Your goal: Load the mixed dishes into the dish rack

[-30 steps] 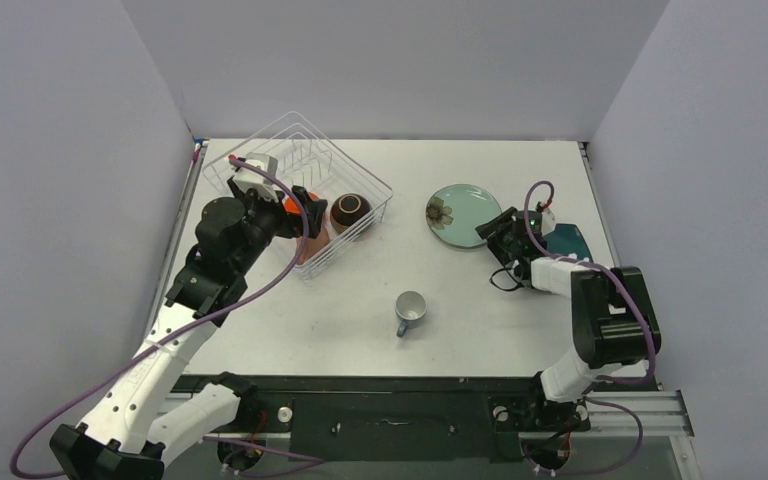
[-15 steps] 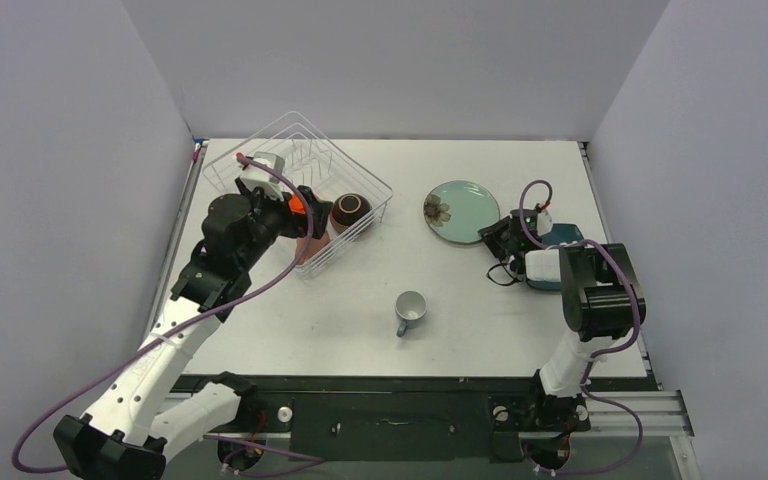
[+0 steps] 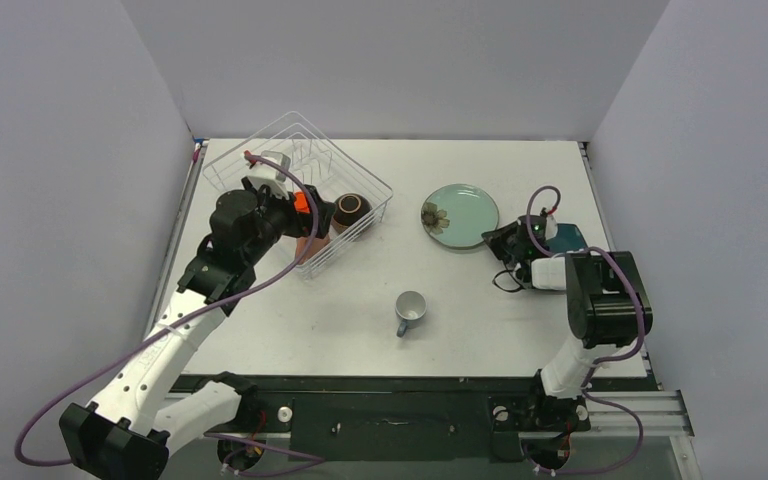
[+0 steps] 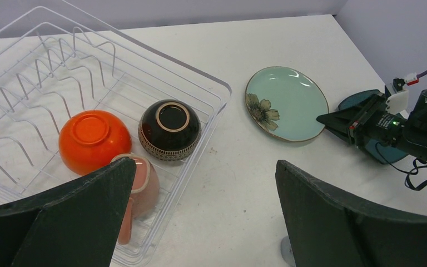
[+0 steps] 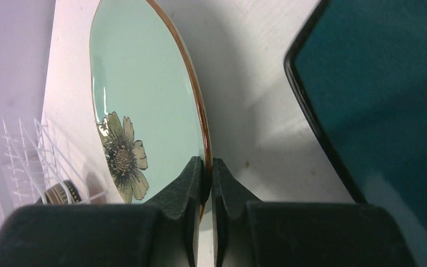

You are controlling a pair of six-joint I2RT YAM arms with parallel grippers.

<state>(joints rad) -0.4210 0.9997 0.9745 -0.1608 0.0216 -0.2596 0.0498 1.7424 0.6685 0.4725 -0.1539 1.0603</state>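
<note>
Right wrist view: the round plate (image 5: pixel 144 83) is seen pinched at its rim by the right pincer (image 5: pixel 208 172), with the dark-teal plate (image 5: pixel 383 100) at 2 o'clock; the left pincer (image 4: pixel 203 178) is held wide.

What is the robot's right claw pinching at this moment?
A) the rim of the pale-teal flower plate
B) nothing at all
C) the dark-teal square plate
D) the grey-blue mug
A: in the right wrist view the right claw has both fingers closed on the rim of the pale-teal flower plate, while the dark-teal plate lies beside it untouched.
</note>
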